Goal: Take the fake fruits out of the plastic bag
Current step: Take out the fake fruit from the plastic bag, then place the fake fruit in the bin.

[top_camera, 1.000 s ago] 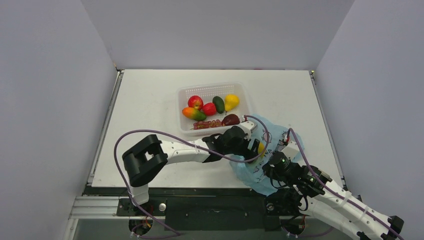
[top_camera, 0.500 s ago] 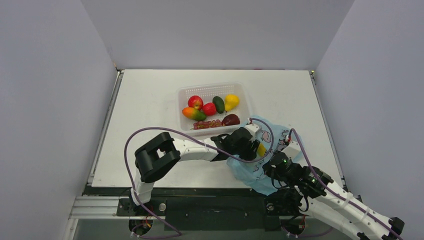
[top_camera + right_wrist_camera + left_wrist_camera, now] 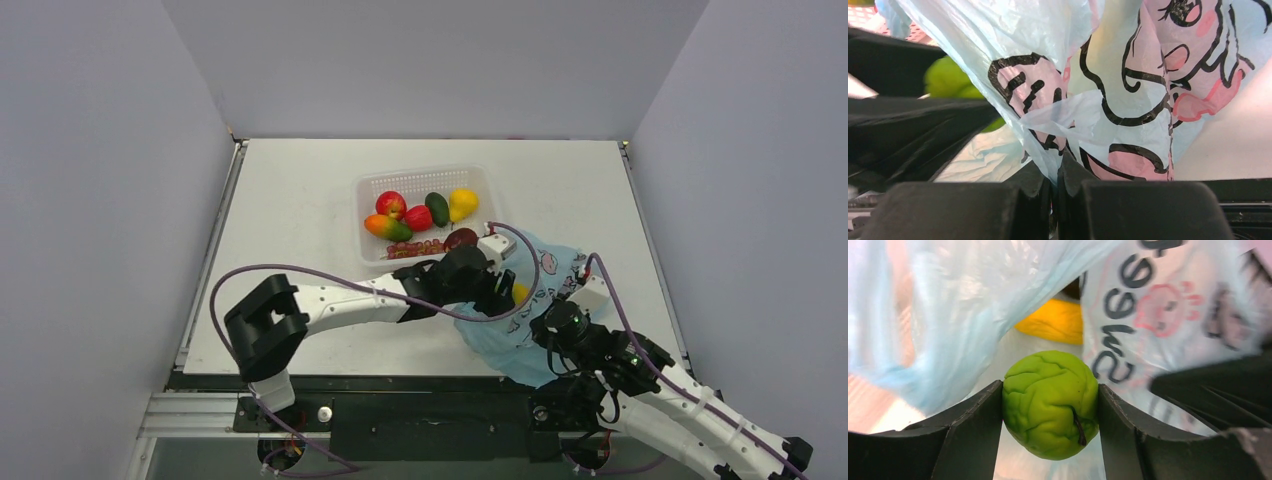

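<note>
Inside the plastic bag (image 3: 1108, 100), the left gripper (image 3: 1049, 391) clamps the green bell pepper; behind it lies possibly the banana (image 3: 1055, 322). Beside the basket (image 3: 370, 185), the right gripper (image 3: 1054, 175) pinches bag film.

The left hand (image 3: 1049, 405) grips a green bell pepper inside the plastic bag (image 3: 963, 305).

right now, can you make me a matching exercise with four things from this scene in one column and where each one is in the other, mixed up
Things:
1. green bell pepper
2. plastic bag
3. red apple
4. yellow fruit

Places:
a. lying in the white basket
b. clamped between the left jaws
c. loose inside the plastic bag, beyond the bell pepper
d. edge pinched in the right jaws

Pairs: 1-b, 2-d, 3-a, 4-c
</note>
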### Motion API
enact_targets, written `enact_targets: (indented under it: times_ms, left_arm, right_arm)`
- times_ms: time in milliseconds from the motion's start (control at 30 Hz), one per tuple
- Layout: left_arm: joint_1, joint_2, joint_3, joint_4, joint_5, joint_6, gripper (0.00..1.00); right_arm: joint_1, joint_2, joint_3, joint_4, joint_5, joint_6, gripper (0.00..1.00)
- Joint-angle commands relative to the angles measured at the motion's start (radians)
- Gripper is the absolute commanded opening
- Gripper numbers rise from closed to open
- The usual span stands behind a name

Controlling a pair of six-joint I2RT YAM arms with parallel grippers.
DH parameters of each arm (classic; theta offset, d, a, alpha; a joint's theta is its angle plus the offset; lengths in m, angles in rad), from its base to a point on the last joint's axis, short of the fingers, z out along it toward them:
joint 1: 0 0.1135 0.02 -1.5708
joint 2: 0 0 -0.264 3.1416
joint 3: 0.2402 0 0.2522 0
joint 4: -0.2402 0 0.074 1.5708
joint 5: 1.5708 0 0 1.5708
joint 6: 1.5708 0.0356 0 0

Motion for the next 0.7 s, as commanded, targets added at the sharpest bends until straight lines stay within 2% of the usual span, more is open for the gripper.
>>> enact_targets:
  times_ms: [0, 200, 333, 467, 567, 667]
  left_arm:
    - [0.008, -0.192, -0.058, 0.103, 0.055, -0.025, 0.0]
    - [0.017, -0.425, -0.151, 0.183, 0.097, 0.013, 0.0]
    - [0.017, -0.558, -0.205, 0.203, 0.044, 0.047, 0.0]
    - [0.02, -0.667, -0.235, 0.164, -0.12, 0.096, 0.0]
    - [0.037, -0.718, -0.26, 0.133, -0.301, 0.106, 0.0]
    - [0.134, -0.733, -0.297, 0.088, -0.36, 0.042, 0.0]
  right_arm:
    - [0.006, 0.023, 0.052, -0.013, 0.079, -0.017, 0.0]
    - [0.006, 0.049, 0.066, -0.047, 0.138, 0.015, 0.0]
    - [0.005, 0.043, 0.087, -0.073, 0.183, 0.049, 0.0]
    - [0.005, 0.023, 0.106, -0.093, 0.209, 0.054, 0.0]
    - [0.005, -0.001, 0.105, -0.107, 0.215, 0.059, 0.0]
    - [0.004, -0.02, 0.093, -0.117, 0.221, 0.074, 0.0]
